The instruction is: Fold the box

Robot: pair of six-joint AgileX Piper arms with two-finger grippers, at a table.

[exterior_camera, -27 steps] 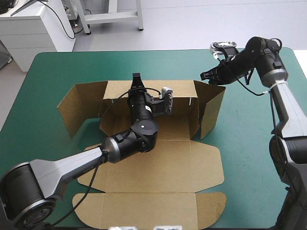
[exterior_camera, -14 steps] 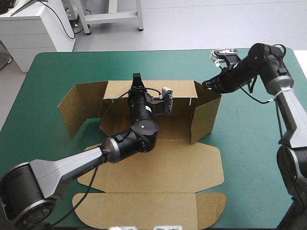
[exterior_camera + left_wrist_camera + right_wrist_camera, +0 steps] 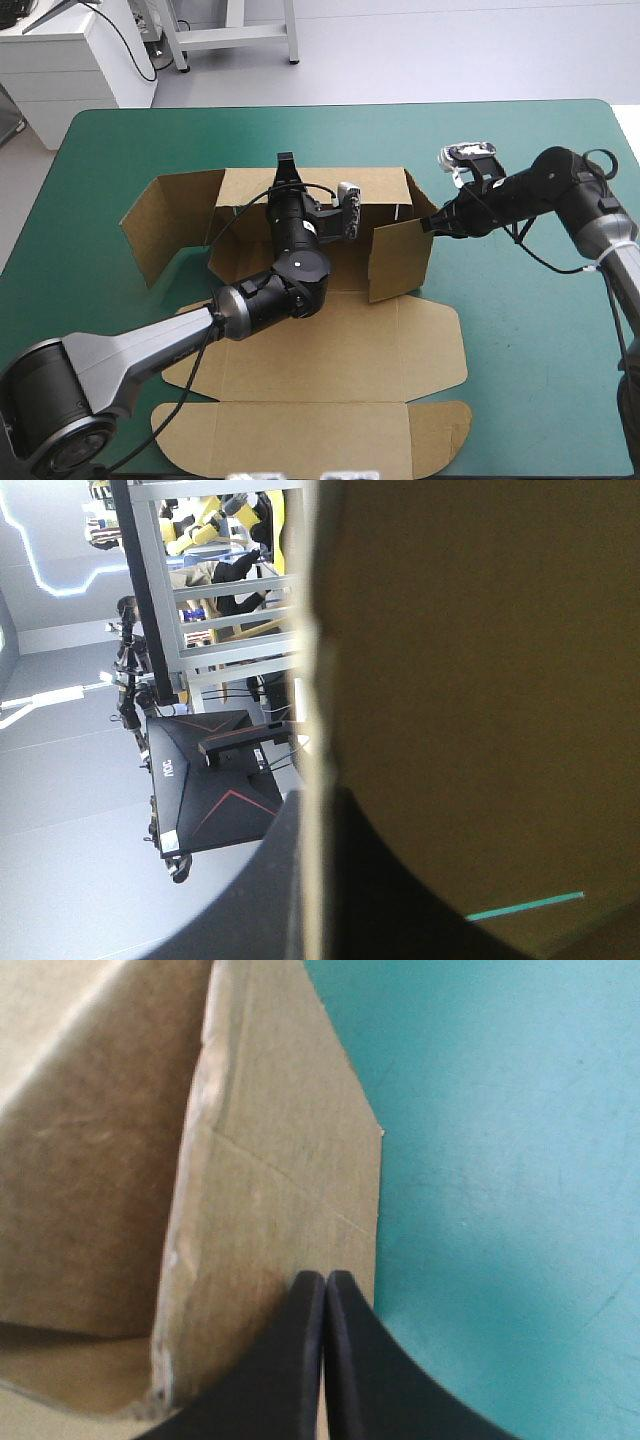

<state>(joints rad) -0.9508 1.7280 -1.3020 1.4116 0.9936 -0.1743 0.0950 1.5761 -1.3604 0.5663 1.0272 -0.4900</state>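
1 box point(image 3: 400, 340), brown, mid-table on the teal-green cover point(image 3: 520, 380), partly erected. Back wall point(image 3: 240, 190) is up. 2 side flaps are standing: left flap point(image 3: 170, 225) angles outward, right flap point(image 3: 400, 262) is swung in across the right end. Lid panel point(image 3: 300, 435) lies flat toward the near edge.

2 grippers, both at the box.

Left gripper point(image 3: 286, 165) sits on the top edge of the back wall. In the wrist view its 2 black fingers are all but closed, with the board's pale cut edge running between them, so it's clamped on the wall.

Right gripper point(image 3: 325, 1278) has both fingers pressed together into one point with nothing between them. The tip touches the outer face of the right flap, close to the flap's free edge, and only the cover lies beside it.
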